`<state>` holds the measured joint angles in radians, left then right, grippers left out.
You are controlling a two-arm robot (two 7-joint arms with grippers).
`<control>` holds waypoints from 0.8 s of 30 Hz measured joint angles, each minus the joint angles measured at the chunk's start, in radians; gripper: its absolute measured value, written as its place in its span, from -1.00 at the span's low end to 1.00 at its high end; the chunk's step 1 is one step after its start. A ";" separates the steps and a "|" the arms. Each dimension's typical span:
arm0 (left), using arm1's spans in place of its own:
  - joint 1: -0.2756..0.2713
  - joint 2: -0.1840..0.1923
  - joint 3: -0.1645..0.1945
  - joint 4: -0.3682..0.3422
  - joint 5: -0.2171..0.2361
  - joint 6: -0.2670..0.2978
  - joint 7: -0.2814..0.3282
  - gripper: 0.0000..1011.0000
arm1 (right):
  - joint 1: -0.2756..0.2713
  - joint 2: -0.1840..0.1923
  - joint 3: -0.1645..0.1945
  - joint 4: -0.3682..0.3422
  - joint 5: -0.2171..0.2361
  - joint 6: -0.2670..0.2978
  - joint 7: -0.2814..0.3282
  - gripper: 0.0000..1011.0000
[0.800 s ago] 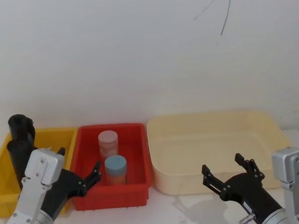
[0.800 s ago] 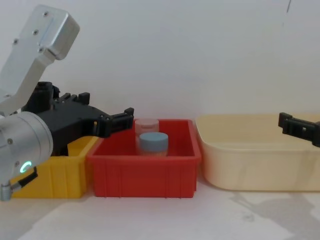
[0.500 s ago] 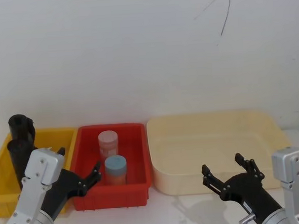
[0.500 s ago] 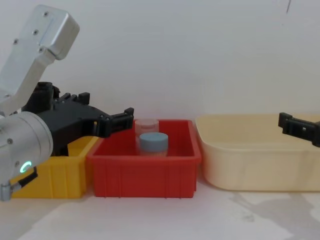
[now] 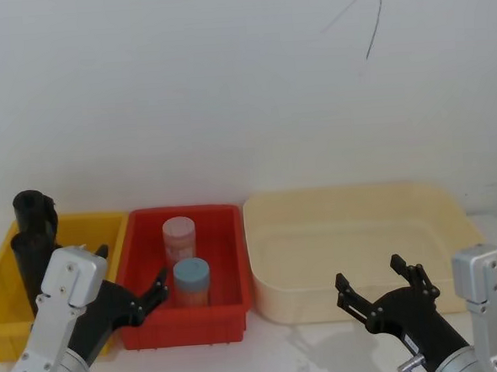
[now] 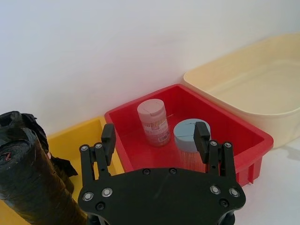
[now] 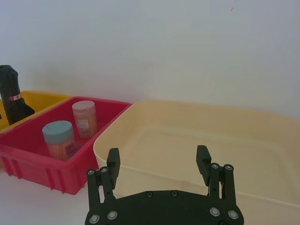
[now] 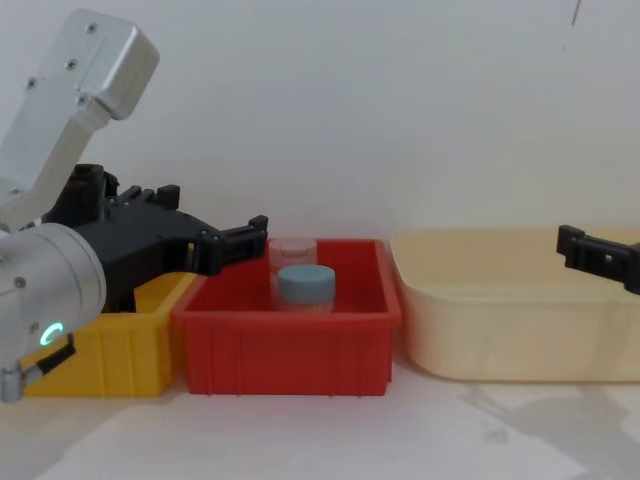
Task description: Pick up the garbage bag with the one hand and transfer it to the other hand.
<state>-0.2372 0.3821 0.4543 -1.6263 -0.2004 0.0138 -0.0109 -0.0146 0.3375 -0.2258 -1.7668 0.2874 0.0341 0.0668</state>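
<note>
The garbage bag [image 5: 28, 252], a thick black crinkled roll, stands upright in the yellow bin [image 5: 90, 223] at the far left; it looms large in the left wrist view [image 6: 37, 190]. A taller black roll [image 5: 33, 209] with a reddish band [image 7: 9, 78] stands just behind it. My left gripper [image 5: 132, 269], on the green-lit arm, hovers open and empty at the front where the yellow and red bins meet, to the right of the bag and apart from it [image 6: 155, 135]. My right gripper [image 5: 369, 273] hangs open and empty in front of the cream tub [image 7: 157, 161].
A red bin [image 5: 226, 238] in the middle holds a pink-lidded jar [image 5: 180, 235] and a blue-lidded jar [image 5: 192, 279]. A large cream tub [image 5: 350, 198] stands to its right. A white wall closes off the back.
</note>
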 joint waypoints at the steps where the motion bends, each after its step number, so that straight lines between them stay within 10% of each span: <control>1: 0.000 0.000 0.000 0.000 0.000 0.000 0.000 0.98 | 0.000 0.000 0.000 0.000 0.000 0.000 0.000 0.98; 24: 0.000 0.000 0.000 0.000 0.000 0.000 0.000 0.98 | 0.000 0.000 0.000 0.000 0.000 0.000 0.000 0.98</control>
<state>-0.2372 0.3821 0.4542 -1.6262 -0.2004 0.0138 -0.0109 -0.0147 0.3375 -0.2258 -1.7668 0.2874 0.0340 0.0668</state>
